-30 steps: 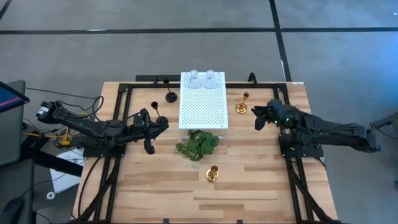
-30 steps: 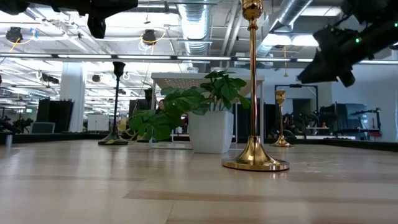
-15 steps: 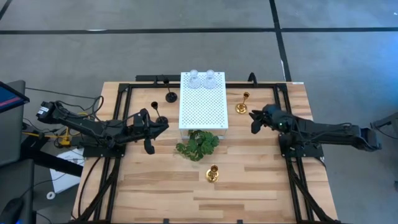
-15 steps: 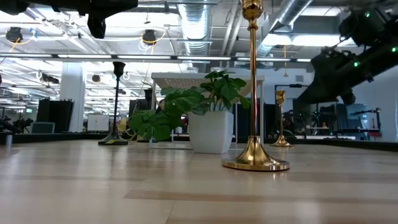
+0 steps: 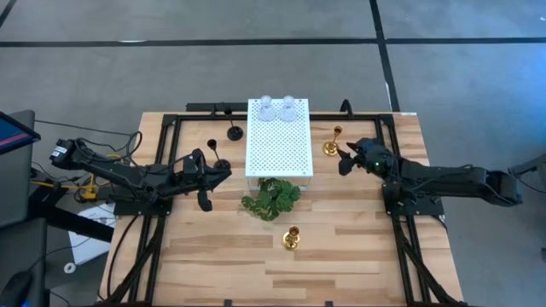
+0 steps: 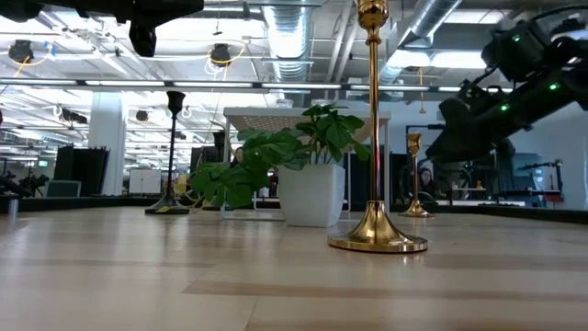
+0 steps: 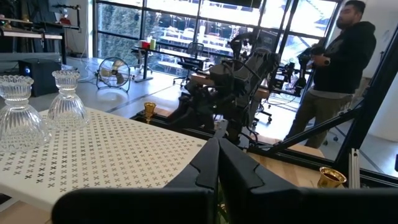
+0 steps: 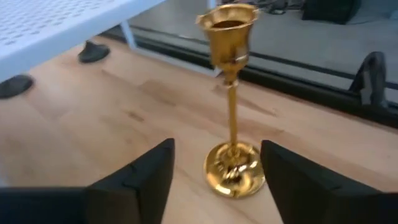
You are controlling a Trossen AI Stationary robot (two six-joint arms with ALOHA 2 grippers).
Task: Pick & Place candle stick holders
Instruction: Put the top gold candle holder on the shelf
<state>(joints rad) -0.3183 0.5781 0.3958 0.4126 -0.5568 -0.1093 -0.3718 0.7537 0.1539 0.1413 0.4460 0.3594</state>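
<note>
The right gripper [image 5: 344, 159], fingers [image 8: 140, 180] released and spread, faces the upright gold candle stick holder [image 5: 332, 143] at its 12 o'clock beside the white perforated rack [image 5: 279, 149] on the worktop [image 5: 341, 247], stem vertical between them, far from the clenched left gripper [image 5: 223, 169].

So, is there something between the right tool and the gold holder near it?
Nothing visible. The right tool is open, and the gold holder stands upright on bare wood just ahead of its gap.
</note>
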